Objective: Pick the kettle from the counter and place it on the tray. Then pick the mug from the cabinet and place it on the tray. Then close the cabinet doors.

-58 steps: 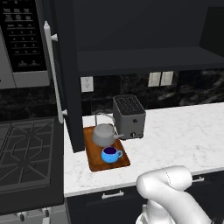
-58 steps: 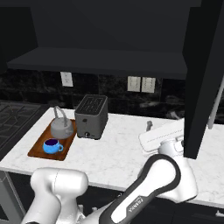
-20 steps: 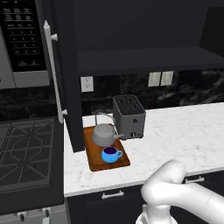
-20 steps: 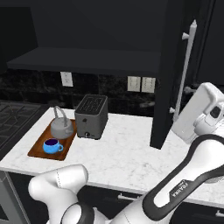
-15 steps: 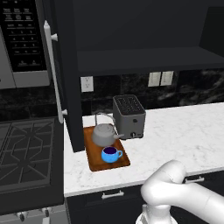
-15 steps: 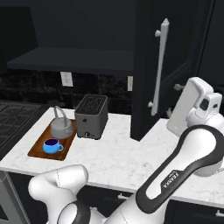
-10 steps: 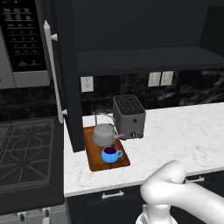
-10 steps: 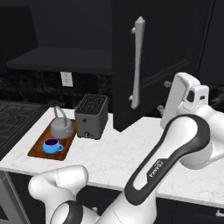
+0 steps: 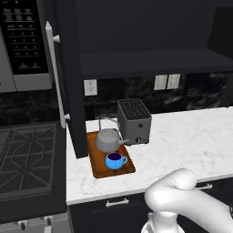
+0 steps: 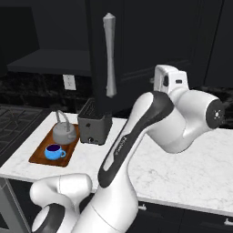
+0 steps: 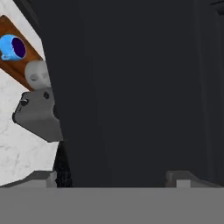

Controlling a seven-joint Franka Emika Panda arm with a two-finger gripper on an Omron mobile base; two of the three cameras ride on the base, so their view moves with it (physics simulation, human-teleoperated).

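1. Tray (image 9: 98, 169) sits on the counter (image 9: 191, 136) and it's our landmark: reddish-brown wood, lying just in front of the dark cabinet (image 9: 145, 54).
2. Kettle (image 9: 108, 140) is on the tray, at its back half, spout toward the toaster (image 9: 134, 120).
3. Mug (image 9: 115, 160) is on the tray too, bright blue, at the front end just ahead of the kettle.
4. Toaster stands on the counter just beside the tray's right edge, close to the kettle.
5. Left cabinet door (image 9: 68, 77) hangs open, its lower edge just beside the tray's left rear corner, its grey bar handle (image 9: 55, 77) facing the stove (image 9: 27, 159).
6. Right cabinet door (image 10: 98, 54) stands part-swung, well to the right of the tray in the right base view, its long pale handle (image 10: 109, 54) above the toaster.
7. Gripper (image 11: 112, 177) is up against that dark door panel, far right of the tray; the fingers (image 11: 41, 177) stand spread wide and hold nothing.
8. In the hand view the tray, mug and kettle peek out past the door's edge.
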